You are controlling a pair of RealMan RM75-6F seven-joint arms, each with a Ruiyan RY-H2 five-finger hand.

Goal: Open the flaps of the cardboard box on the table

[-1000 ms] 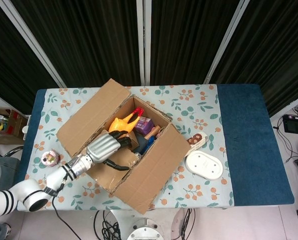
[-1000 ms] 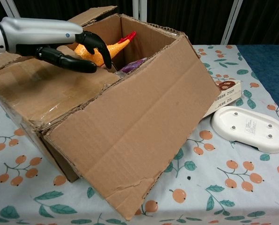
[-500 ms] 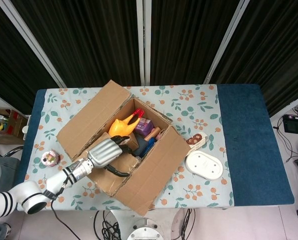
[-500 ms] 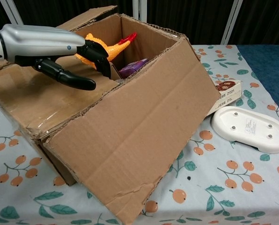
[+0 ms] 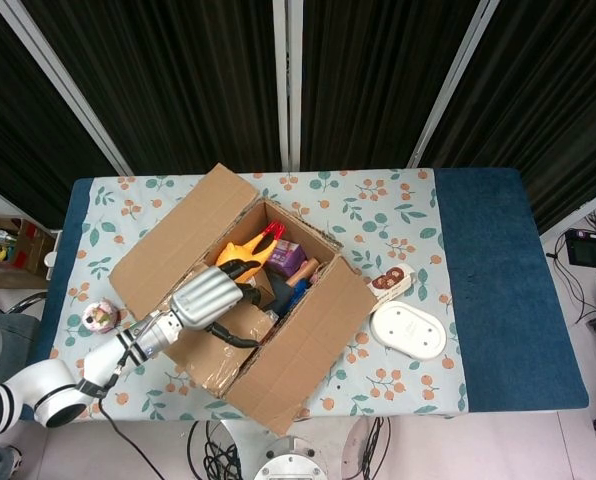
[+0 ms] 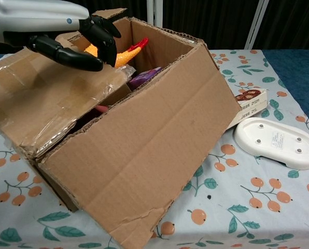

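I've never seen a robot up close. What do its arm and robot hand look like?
Only the left arm shows: glossy white, rounded segments with black bands and a thin black cable alongside. Its robot hand has a silver metallic back and black fingers, with a small blue dot marking.

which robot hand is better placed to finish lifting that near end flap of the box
Left. The left robot hand is already at the taped end flap of the cardboard box, fingers curled over its inner edge. The right robot hand shows in neither view.
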